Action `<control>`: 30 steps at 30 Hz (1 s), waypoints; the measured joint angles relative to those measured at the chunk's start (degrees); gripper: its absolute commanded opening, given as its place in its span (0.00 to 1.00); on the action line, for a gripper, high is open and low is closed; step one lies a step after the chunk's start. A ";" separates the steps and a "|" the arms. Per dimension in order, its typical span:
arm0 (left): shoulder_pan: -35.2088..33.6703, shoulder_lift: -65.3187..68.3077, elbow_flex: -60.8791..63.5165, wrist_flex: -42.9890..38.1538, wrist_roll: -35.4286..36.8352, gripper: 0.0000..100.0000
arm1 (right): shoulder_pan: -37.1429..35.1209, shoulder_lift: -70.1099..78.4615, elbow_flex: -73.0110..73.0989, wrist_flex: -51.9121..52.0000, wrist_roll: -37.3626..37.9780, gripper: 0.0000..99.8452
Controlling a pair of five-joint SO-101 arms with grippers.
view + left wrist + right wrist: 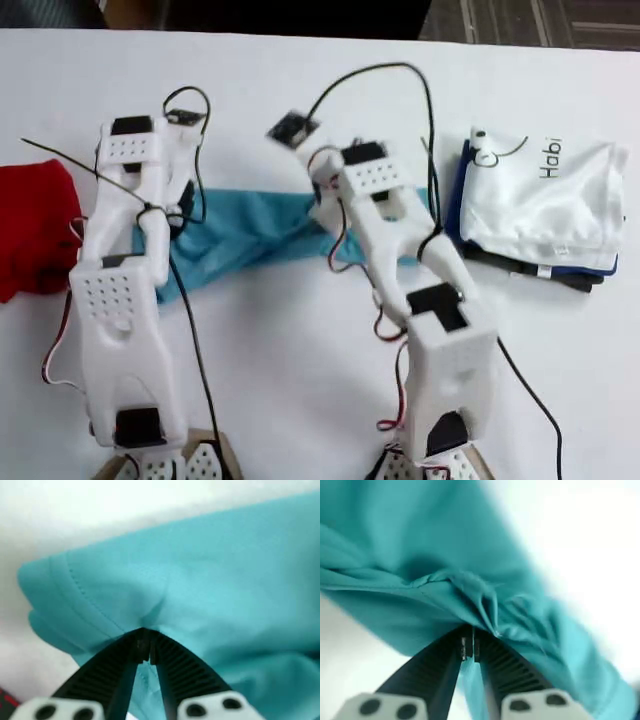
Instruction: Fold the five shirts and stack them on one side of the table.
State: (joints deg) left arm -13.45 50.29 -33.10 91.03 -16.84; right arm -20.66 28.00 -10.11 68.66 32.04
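1. The left jaws are clamped on a hemmed edge of the teal shirt (255, 235), which lies stretched across mid-bench (300, 350).
2. The right jaws pinch its bunched middle.
3. The red shirt (35, 225) lies toward the left edge and the folded stack (540, 200) toward the right.

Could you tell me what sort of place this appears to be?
Probably a robotics lab or workshop bench: two white plastic robot arms with loose wires stand on a plain white table, with a crumpled teal fabric shirt and a stack of folded shirts.

bright even light, faint shadows
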 measured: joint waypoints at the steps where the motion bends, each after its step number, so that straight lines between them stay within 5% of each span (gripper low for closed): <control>1: 0.00 0.00 0.00 0.00 0.00 0.03 | 0.53 1.85 -2.73 0.09 -0.97 0.02; 16: 0.00 0.00 0.00 0.00 0.00 0.03 | 1.58 7.74 -23.12 23.56 -2.11 0.02; 30: 0.00 0.00 0.00 0.00 0.00 0.03 | -1.41 8.09 -7.74 17.58 -0.18 0.02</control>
State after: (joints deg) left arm -13.45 50.29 -33.10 91.03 -16.84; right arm -22.07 36.09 -17.85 86.24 31.87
